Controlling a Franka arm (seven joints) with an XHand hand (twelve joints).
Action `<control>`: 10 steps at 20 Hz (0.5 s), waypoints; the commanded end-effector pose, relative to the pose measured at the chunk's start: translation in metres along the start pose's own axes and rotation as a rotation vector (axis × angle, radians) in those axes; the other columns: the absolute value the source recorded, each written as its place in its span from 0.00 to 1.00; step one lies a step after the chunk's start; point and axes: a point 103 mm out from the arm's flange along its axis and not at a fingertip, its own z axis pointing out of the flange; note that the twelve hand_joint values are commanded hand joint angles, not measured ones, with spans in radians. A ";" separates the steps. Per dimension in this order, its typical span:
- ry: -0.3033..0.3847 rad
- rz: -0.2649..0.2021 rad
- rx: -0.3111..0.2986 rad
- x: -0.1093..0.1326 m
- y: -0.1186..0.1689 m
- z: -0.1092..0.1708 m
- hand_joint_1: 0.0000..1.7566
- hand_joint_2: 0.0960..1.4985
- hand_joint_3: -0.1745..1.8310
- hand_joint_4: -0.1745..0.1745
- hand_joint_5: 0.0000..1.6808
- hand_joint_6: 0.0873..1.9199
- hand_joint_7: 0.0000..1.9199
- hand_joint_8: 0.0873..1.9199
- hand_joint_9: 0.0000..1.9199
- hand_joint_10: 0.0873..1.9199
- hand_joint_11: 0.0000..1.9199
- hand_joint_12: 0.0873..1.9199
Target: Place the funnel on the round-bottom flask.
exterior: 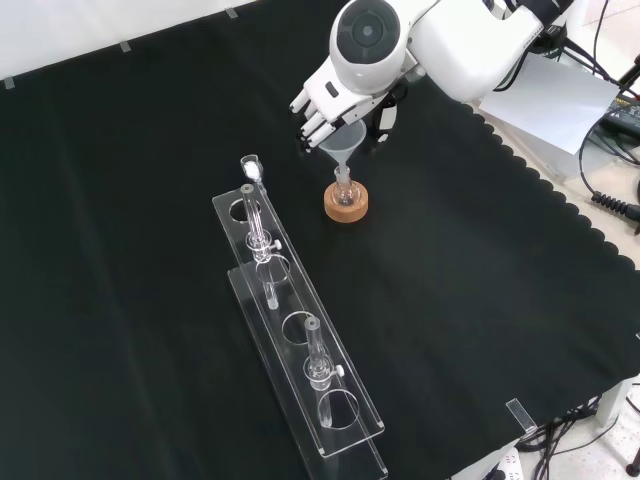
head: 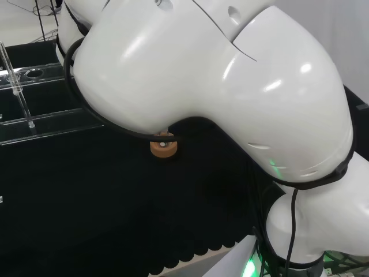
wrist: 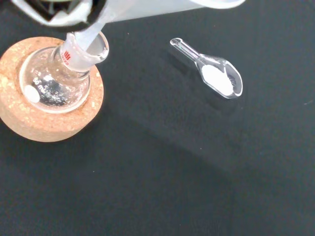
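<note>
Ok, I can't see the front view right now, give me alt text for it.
The hand holds a clear funnel with its stem at the neck of a round-bottom flask sitting on a cork ring on the black cloth. To the left in this view, a clear rack holds glass tubes.

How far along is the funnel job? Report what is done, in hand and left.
Done: the funnel is up off the cloth and carried over the round-bottom flask, which sits on its cork ring.
In hand: the hand holds the funnel's cone, and the wrist view shows the stem tip at the flask's mouth, apparently just entering.
Left: lower the funnel until it rests in the neck, then let go.
</note>
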 end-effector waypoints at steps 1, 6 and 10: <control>0.008 -0.003 -0.004 0.000 -0.001 0.002 0.53 0.43 0.48 0.36 0.40 0.44 0.35 0.37 0.52 0.27 0.34 0.61; -0.002 -0.004 -0.001 0.001 -0.001 0.002 0.53 0.43 0.48 0.36 0.40 0.44 0.35 0.37 0.52 0.27 0.34 0.61; -0.007 -0.004 -0.001 0.002 -0.002 0.002 0.53 0.43 0.48 0.36 0.40 0.44 0.35 0.38 0.52 0.27 0.34 0.61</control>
